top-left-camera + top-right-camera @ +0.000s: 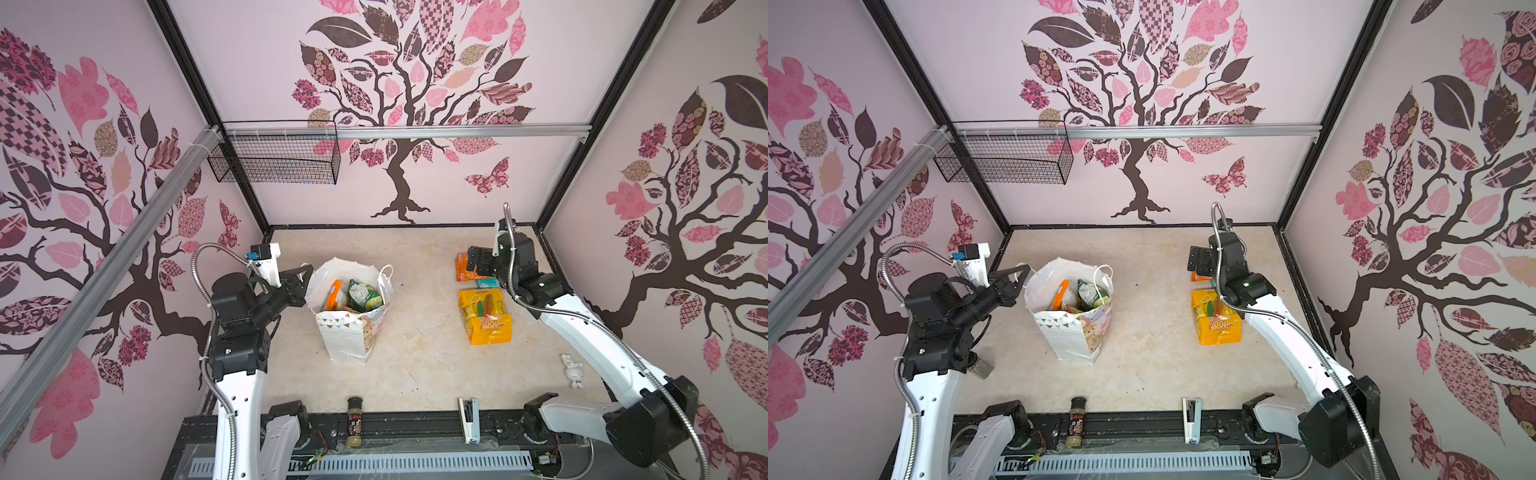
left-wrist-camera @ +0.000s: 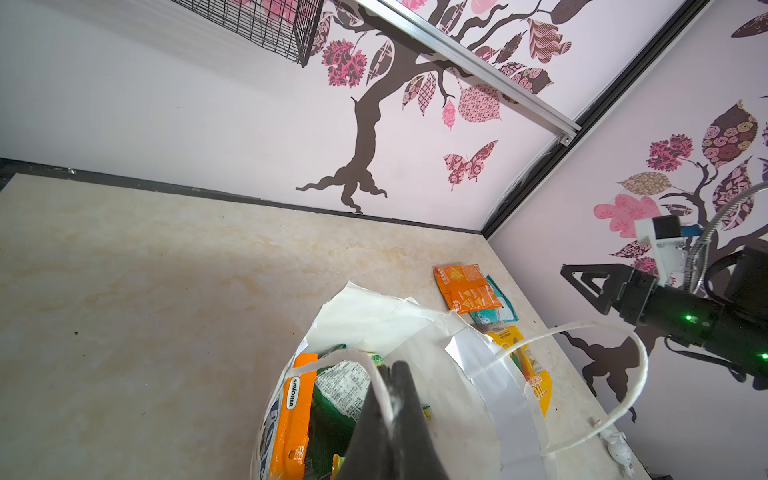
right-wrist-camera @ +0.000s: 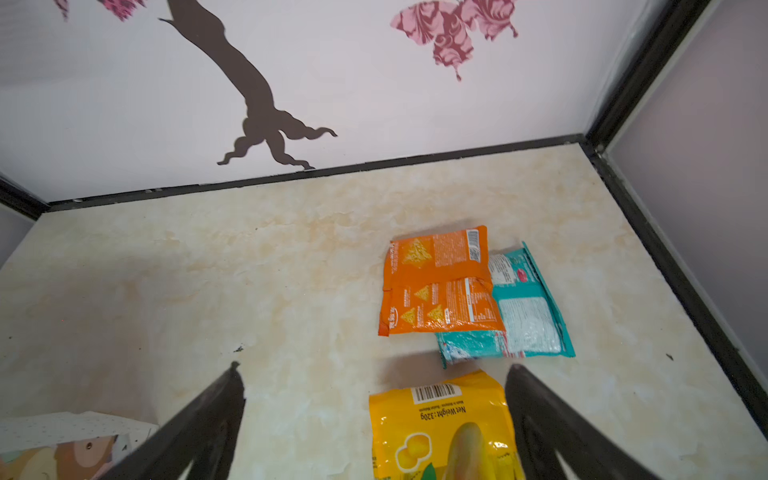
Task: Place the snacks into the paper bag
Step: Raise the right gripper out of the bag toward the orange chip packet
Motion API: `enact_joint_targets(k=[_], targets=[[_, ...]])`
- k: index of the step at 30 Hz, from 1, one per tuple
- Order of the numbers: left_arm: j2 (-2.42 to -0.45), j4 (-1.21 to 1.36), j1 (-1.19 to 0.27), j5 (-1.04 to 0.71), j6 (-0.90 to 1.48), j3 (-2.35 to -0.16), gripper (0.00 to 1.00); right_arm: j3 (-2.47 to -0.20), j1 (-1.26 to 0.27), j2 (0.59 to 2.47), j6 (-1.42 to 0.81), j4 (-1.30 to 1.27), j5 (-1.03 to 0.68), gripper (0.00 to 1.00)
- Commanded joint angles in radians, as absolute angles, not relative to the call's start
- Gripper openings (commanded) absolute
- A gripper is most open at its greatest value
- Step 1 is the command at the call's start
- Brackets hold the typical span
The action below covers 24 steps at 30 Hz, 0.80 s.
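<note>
The white paper bag (image 1: 349,336) stands upright on the left part of the table, in both top views. Inside it show an orange packet (image 1: 333,295) and a green one (image 1: 363,295). My left gripper (image 2: 392,368) is shut on the bag's left handle, pinching the white loop. At the back right lie three snacks: an orange packet (image 3: 436,282) partly over a teal packet (image 3: 528,316), and a yellow packet (image 3: 440,424) nearer me. My right gripper (image 3: 374,366) hangs open above them, holding nothing, with the yellow packet's end below the gap.
A dark-capped spice jar (image 1: 354,422) and a white stapler (image 1: 468,419) lie at the table's front edge. A small white figurine (image 1: 573,370) sits front right. A black wire basket (image 1: 274,153) hangs on the back wall, upper left.
</note>
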<state>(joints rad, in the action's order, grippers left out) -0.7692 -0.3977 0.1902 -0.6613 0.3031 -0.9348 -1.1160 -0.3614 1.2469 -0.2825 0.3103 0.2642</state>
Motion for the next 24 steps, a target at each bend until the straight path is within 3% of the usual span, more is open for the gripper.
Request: enact_joint_targets(k=[1,15,24], targets=[[-0.768,-0.377,0.194,-0.678,0.296,-0.914,0.0,-1.112,-0.312,1.293,-0.317,0.267,0.198,0.99],[-0.773,-0.359,0.194,-0.688,0.308,-0.907,0.0,-1.189,-0.044,1.59,-0.343,0.178,0.088,0.99],[-0.782,-0.348,0.193,-0.701,0.314,-0.908,0.0,-1.277,-0.019,1.796,-0.347,0.15,0.029,0.99]])
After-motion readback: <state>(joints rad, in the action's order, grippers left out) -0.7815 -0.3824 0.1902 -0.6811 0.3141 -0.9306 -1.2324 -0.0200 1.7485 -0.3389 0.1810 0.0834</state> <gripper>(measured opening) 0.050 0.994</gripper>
